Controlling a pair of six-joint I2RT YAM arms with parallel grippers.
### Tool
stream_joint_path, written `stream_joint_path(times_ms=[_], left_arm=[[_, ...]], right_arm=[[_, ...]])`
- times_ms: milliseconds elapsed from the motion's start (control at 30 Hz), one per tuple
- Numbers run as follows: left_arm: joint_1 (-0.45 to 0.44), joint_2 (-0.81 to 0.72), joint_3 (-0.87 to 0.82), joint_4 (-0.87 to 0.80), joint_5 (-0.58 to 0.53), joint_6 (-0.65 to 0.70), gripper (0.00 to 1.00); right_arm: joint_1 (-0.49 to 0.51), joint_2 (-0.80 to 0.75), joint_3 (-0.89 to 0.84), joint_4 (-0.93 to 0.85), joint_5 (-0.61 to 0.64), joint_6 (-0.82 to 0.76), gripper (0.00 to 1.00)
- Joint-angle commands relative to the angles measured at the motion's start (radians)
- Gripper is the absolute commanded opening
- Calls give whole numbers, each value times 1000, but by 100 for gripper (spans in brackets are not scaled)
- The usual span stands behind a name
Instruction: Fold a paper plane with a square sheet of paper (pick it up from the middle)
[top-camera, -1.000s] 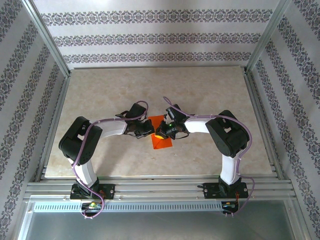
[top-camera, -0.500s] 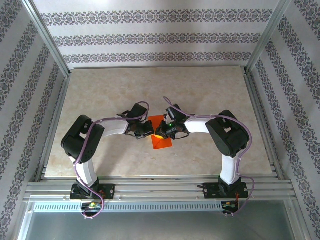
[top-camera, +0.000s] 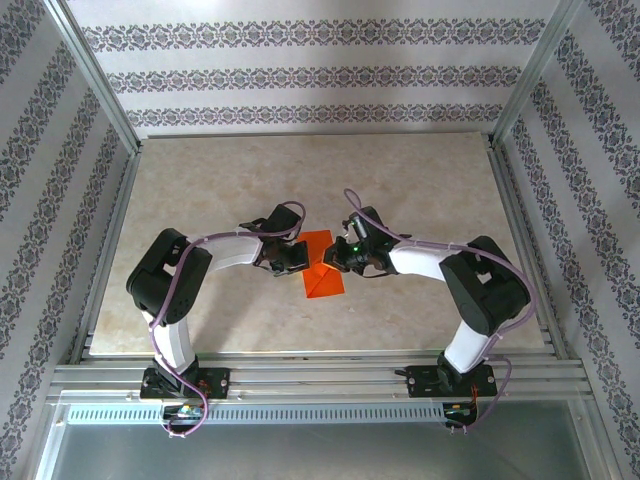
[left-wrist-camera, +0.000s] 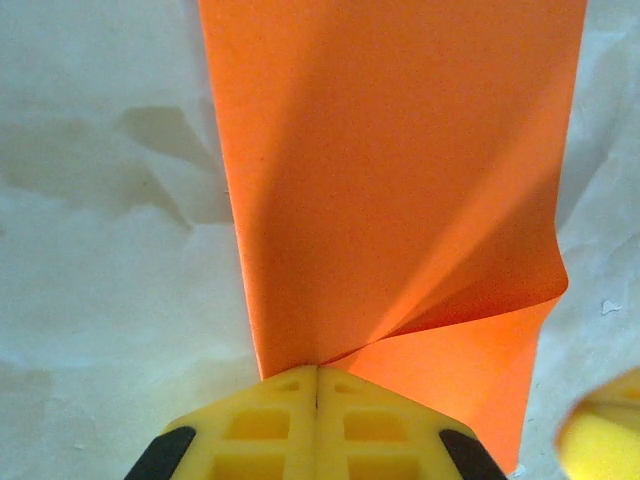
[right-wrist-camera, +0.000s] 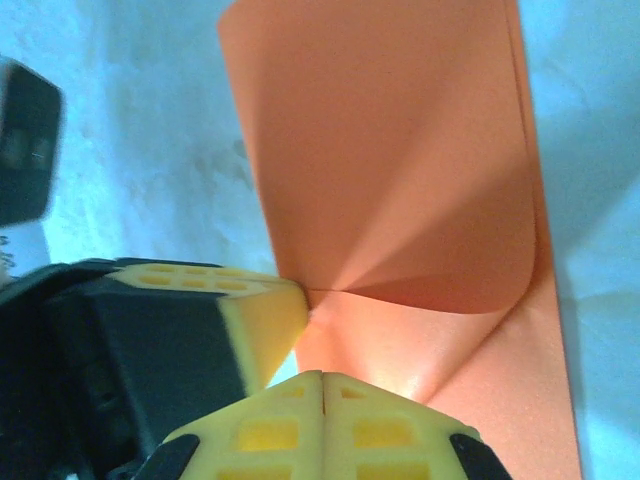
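Observation:
The square sheet of paper (top-camera: 325, 279) is bright orange and lies mid-table between both grippers. In the left wrist view the paper (left-wrist-camera: 400, 150) buckles into a raised flap whose creases run to my left gripper (left-wrist-camera: 317, 372), which is shut on its near edge. My left gripper (top-camera: 298, 258) sits at the sheet's left side. In the right wrist view my right gripper (right-wrist-camera: 322, 380) is shut, its tips over the paper (right-wrist-camera: 400, 180), with nothing seen between them. The left gripper's yellow fingertip (right-wrist-camera: 268, 322) meets the sheet's edge where a crease starts. My right gripper (top-camera: 338, 258) is at the sheet's right.
The beige marbled table (top-camera: 200, 200) is bounded by aluminium frame posts and rails (top-camera: 300, 375) and patterned walls on three sides. Both arms bend inward over the near half of the table.
The right arm's elbow has swung to the right and its gripper has drawn slightly right off the sheet's centre. The left gripper has stayed nearly in place. Both stay shut.

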Motion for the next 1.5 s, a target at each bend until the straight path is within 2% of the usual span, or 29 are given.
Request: stream_joint_path(times_ms=[0,200,367,633,733,800,933,1133,1300,1467], left_arm=[[-15,67,-27,-172,-117,31,0],[-20,78,-19,-205,-156,31,0],[-22,83,-19,-233,-194,37,0],[-23,91,-21,-251,-217,44,0],[-23,90,-19,-247,-214,49,0],[-24,88,-18,-244,-211,50,0],[-27,86,-9,-244,-209,51,0],[-29,88,-7,-240,-211,52,0],[-31,92,-5,-242,-216,54,0],[-32,92,-7,-254,-235,57,0]], right_arm=[[28,53,16,-20,30,-35,0],[40,119,49,-15,26,-11,0],[20,104,2,-17,70,44,0],[-20,-40,-109,-53,190,117,0],[-24,-115,-117,-68,240,94,0],[-13,-131,-93,-69,229,56,0],[34,-78,-17,-70,158,26,0],[78,31,62,-59,131,56,0],[69,90,79,-59,142,79,0],[26,73,6,-61,199,153,0]])
